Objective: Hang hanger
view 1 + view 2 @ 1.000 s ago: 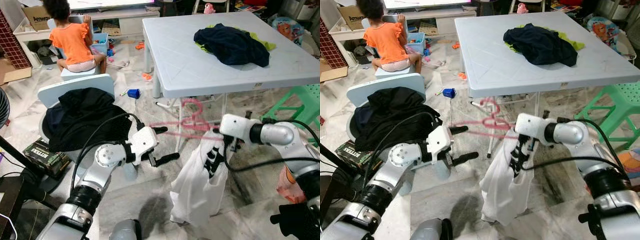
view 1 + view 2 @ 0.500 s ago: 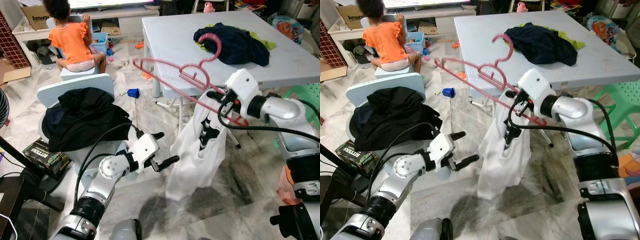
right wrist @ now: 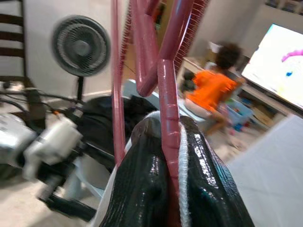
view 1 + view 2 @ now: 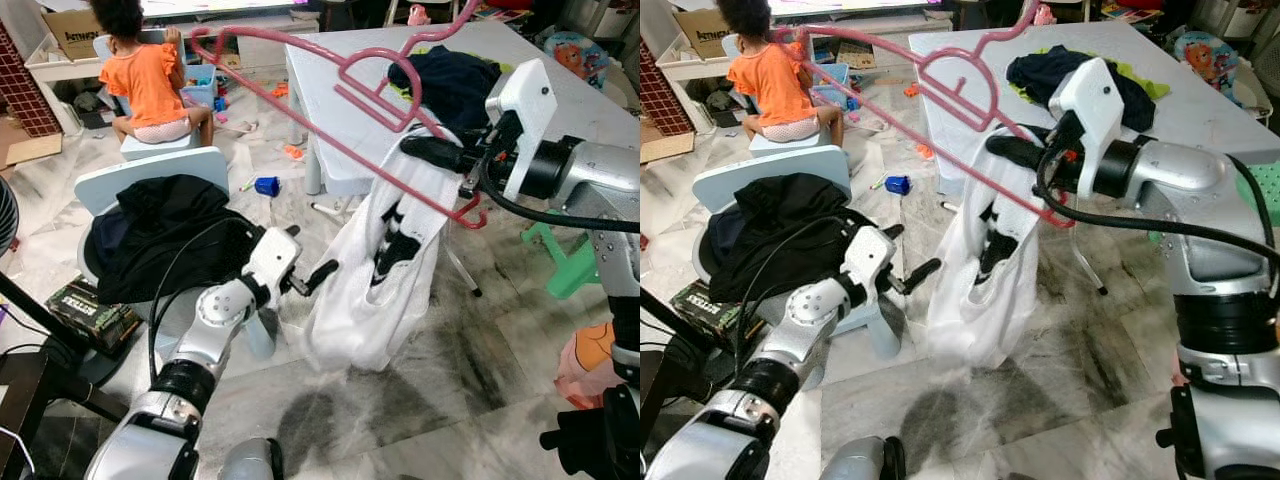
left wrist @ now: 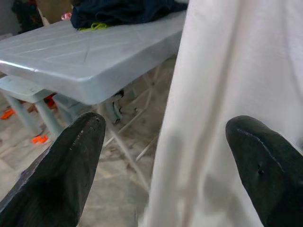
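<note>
Nearest, the left gripper (image 4: pixel 306 281) hovers with fingers spread beside the white garment (image 4: pixel 375 275). That garment drapes from the pink hanger (image 4: pixel 345 85), pinched by the right gripper (image 4: pixel 432 152) before the table (image 4: pixel 345 120). Carrying step underway; next, grasping the garment with the left gripper to fit it on the hanger.

table (image 4: pixel 350 120) | dark clothes (image 4: pixel 455 85) on top | floor (image 4: pixel 450 370)

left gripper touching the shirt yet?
No. The left gripper is open beside the white shirt, with a gap between them.
</note>
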You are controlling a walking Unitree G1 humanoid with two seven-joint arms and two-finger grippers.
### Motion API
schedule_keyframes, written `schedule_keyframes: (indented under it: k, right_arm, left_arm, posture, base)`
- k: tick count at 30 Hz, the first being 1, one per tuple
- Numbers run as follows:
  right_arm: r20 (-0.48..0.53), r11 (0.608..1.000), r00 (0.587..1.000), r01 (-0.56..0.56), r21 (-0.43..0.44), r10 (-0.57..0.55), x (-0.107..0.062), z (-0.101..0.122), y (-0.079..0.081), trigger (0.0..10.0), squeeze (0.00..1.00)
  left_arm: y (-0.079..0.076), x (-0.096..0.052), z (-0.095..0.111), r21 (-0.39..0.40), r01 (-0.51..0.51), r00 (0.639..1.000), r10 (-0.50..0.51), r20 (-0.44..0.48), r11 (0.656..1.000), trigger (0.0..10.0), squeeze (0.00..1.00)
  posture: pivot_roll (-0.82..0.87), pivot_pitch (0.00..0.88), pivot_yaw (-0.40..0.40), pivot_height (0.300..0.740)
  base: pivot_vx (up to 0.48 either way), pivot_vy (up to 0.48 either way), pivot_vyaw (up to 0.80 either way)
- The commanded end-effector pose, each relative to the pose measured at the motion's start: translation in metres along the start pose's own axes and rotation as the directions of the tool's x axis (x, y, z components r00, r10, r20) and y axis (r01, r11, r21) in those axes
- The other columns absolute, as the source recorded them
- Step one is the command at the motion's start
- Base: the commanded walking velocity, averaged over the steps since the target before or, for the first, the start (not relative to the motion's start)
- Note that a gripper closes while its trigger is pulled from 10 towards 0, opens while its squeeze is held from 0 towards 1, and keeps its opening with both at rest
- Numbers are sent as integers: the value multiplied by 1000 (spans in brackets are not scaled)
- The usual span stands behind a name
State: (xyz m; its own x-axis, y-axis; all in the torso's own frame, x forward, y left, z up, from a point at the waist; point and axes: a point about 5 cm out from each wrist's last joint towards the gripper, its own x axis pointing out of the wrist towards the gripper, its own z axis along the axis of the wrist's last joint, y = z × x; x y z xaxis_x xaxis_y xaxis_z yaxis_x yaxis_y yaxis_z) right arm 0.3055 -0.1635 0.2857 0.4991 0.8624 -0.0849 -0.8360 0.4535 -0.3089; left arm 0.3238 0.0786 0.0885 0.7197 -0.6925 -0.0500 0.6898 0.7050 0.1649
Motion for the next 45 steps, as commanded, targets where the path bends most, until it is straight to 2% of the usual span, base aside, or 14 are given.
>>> schedule_keyframes:
  k: [1,5,6,8,11,13,14,30,34,38,39,40,42,45]
  right_arm:
    - [46,999,999,-18,-27,20,-3,12,4,10000,0]
    - [51,1000,998,-28,-10,28,-3,11,9,10000,0]
    - [52,1000,998,-27,-6,28,-2,9,11,10000,0]
    - [43,1000,999,-25,-9,25,-2,6,12,10000,0]
    - [46,1000,999,-26,0,26,-2,5,13,10000,0]
    - [57,1000,998,-27,5,27,-2,6,14,10000,0]
    - [66,1000,997,-28,10,27,-2,8,14,10000,0]
    - [106,999,993,-47,19,45,-1,17,16,10000,0]
    - [84,999,996,-40,17,39,-3,13,15,10000,0]
    - [37,1000,999,20,-7,-20,-7,4,7,10000,0]
    - [28,999,999,41,-13,-41,-7,2,4,10000,0]
    - [21,995,995,95,-23,-95,-6,-1,-2,10000,0]
    - [24,986,987,160,-40,-160,-3,-3,-9,10000,0]
    - [25,978,981,196,-69,-194,3,-5,-11,10000,0]
  left_arm:
    - [-1,6,7,-45,24,999,-23,34,999,10000,0]
    - [-18,15,13,-105,139,988,-131,82,985,10000,0]
    - [-28,18,16,-141,206,976,-193,104,968,10000,0]
    - [-37,20,17,-163,268,961,-252,111,949,10000,0]
    - [-43,22,17,-178,325,944,-308,116,929,10000,0]
    - [-43,21,18,-168,333,941,-315,124,928,9608,0]
    - [-43,20,17,-183,336,940,-316,130,924,0,0]
    - [-38,16,14,-226,326,943,-299,148,918,0,0]
    - [-37,13,18,-147,347,934,-328,139,926,0,0]
    - [-25,2,18,-4,257,962,-255,94,966,0,0]
    - [-22,0,17,10,219,972,-219,85,976,941,0]
    - [-20,-5,18,-19,198,976,-195,100,980,10000,0]
    - [-20,-13,19,-69,181,977,-172,128,981,10000,1000]
    - [-30,-17,24,-98,191,972,-174,156,977,10000,1000]
  posture:
    - [-89,0,10,740]
    - [-97,0,14,740]
    - [-97,0,14,740]
    - [-98,0,17,740]
    - [-98,0,17,740]
    - [-93,0,21,740]
    - [-93,0,21,740]
    - [-95,0,25,740]
    - [-98,0,26,740]
    - [-93,0,26,740]
    - [-90,0,24,740]
    - [-86,0,24,740]
    - [-78,0,20,740]
    - [-69,0,15,740]
  base:
    - [0,0,0]
    - [0,0,0]
    - [0,0,0]
    - [0,0,0]
    - [0,0,0]
    - [0,0,0]
    - [0,0,0]
    - [0,0,0]
    - [0,0,0]
    - [0,0,0]
    - [0,0,0]
    - [0,0,0]
    - [0,0,0]
    - [0,0,0]
